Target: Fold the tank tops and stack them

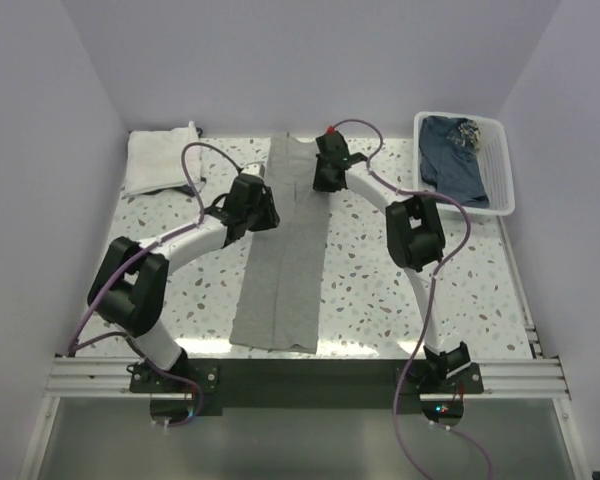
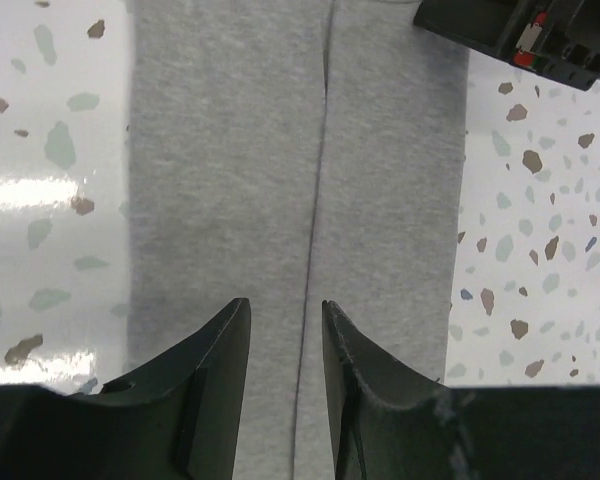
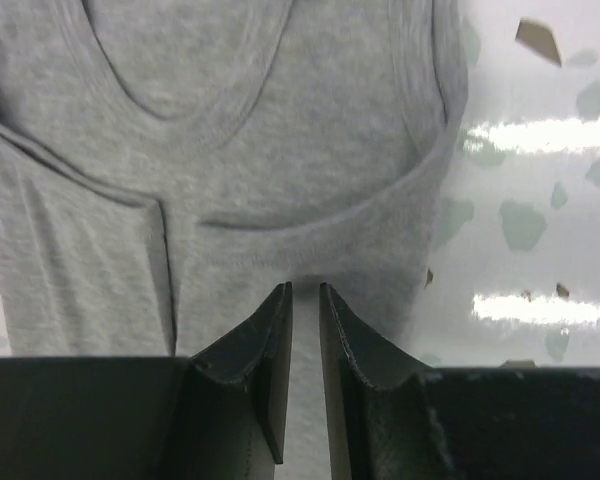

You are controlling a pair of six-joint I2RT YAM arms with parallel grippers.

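The grey tank top [image 1: 280, 270] lies in the middle of the table, folded lengthwise into a long narrow strip with its neck at the far end. My left gripper [image 1: 264, 212] hovers over the strip's left upper part with its jaws open and empty [image 2: 285, 305]. The line where the two folded flaps [image 2: 230, 150] meet runs between its fingers. My right gripper [image 1: 326, 180] is at the strip's right side near the armhole. Its jaws [image 3: 305, 288] are nearly closed, with nothing held between them. The white tank top [image 1: 160, 160] lies folded at the back left.
A white slatted basket [image 1: 504, 165] stands at the back right with a dark blue garment [image 1: 450, 150] in it. The right arm's black wrist [image 2: 520, 35] shows at the top right of the left wrist view. Walls close in the table on three sides.
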